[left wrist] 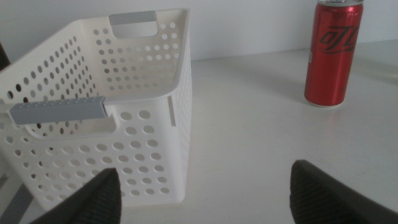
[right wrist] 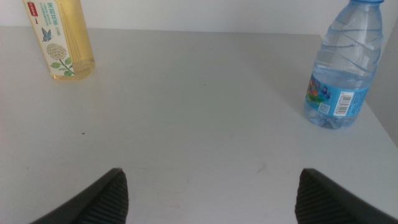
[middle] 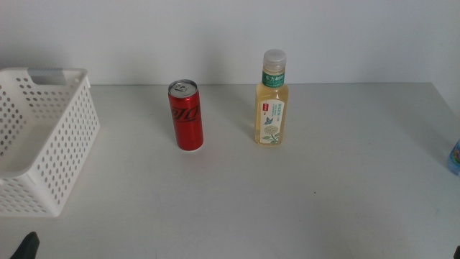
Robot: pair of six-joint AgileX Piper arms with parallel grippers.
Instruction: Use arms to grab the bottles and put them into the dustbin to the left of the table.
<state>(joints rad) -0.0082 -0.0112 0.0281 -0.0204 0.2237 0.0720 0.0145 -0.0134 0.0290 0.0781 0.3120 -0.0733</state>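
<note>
A red cola can stands upright mid-table; it also shows in the left wrist view. A pale-yellow drink bottle with a green-white label stands to its right, and shows in the right wrist view. A small clear water bottle stands at the table's right edge, a sliver of it in the middle view. The white perforated dustbin sits at the left and looks empty. My left gripper is open, raised near the dustbin's front; only a tip shows in the middle view. My right gripper is open and empty.
The light-grey table has a white wall behind it. Its right edge runs close beside the water bottle.
</note>
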